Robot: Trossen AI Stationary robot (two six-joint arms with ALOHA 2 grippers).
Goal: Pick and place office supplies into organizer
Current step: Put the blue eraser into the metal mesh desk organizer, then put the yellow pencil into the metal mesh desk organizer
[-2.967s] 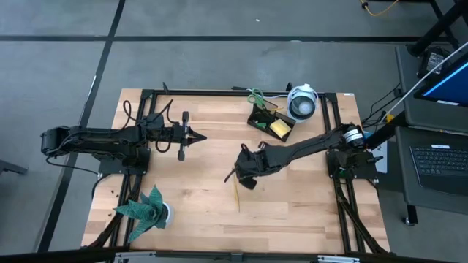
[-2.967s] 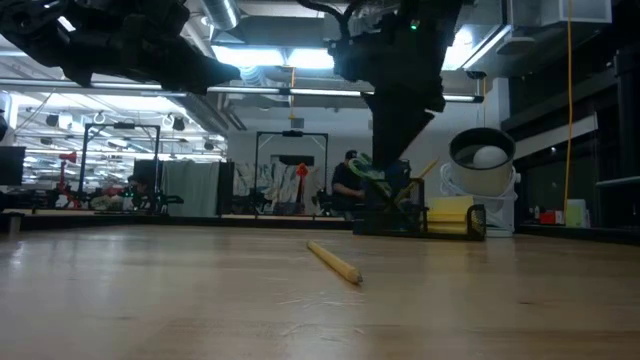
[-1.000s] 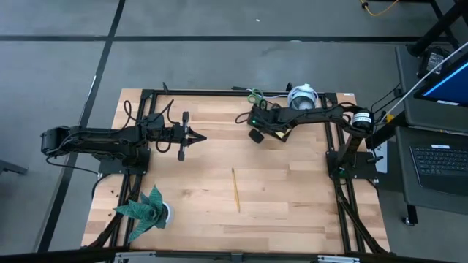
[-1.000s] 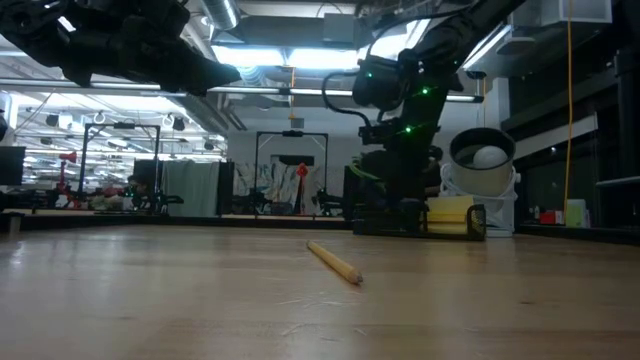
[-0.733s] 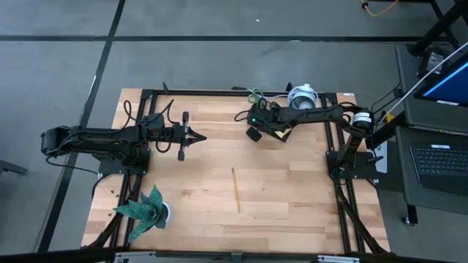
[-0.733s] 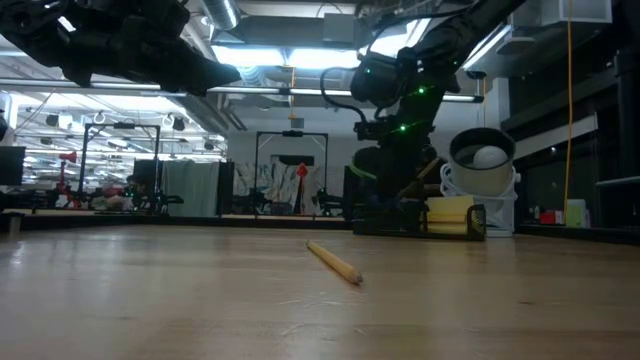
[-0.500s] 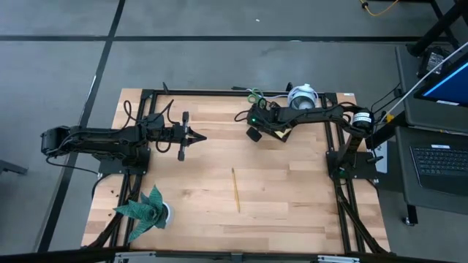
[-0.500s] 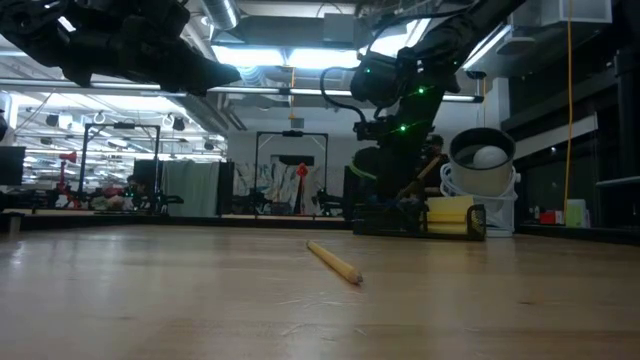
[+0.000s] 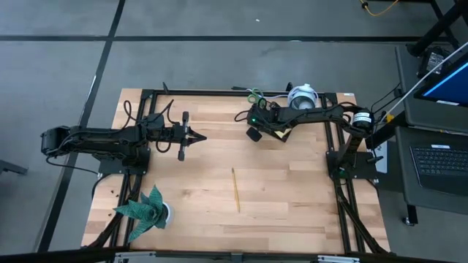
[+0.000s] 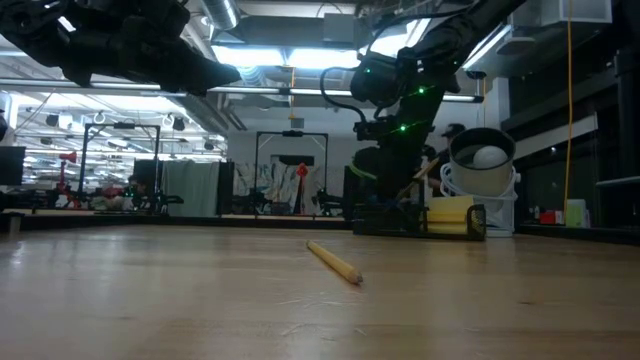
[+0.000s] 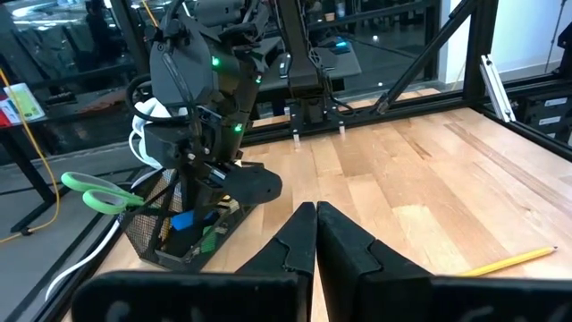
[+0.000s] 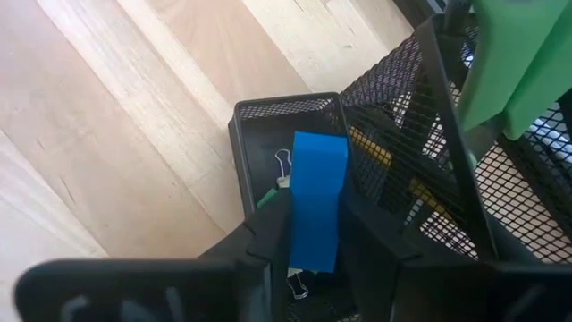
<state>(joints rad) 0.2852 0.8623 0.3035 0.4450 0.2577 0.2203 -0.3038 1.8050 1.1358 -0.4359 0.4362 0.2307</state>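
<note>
**Right arm over the organizer, blue block between its fingers**

Wooden table [image 9: 292, 197], slatted, framed in black rail. Going left to right, you will find the green paper plant [image 9: 148, 208] at the near left corner and the left gripper [image 9: 199, 137] level above the boards, fingers pressed together and holding nothing. Near the table's middle one yellow pencil [image 9: 235, 190] lies alone, well apart from both arms.

At the far edge stands the organizer [image 11: 183, 234], a black mesh tray. It holds the green-handled scissors [image 11: 100, 192] in the raised back, the yellow sticky-note pad [image 10: 449, 212] at its side, and binder clips [image 12: 284, 167] in the front compartment. A round white device [image 9: 302, 102] stands just beside it.

Compared with a second ago, you will see the right arm has hardly shifted; three seconds ago it was out at mid-table.

The right gripper [image 12: 308, 234] hangs directly over the front compartment, fingers part-spread and pinching the small blue block [image 12: 316, 199].
</note>
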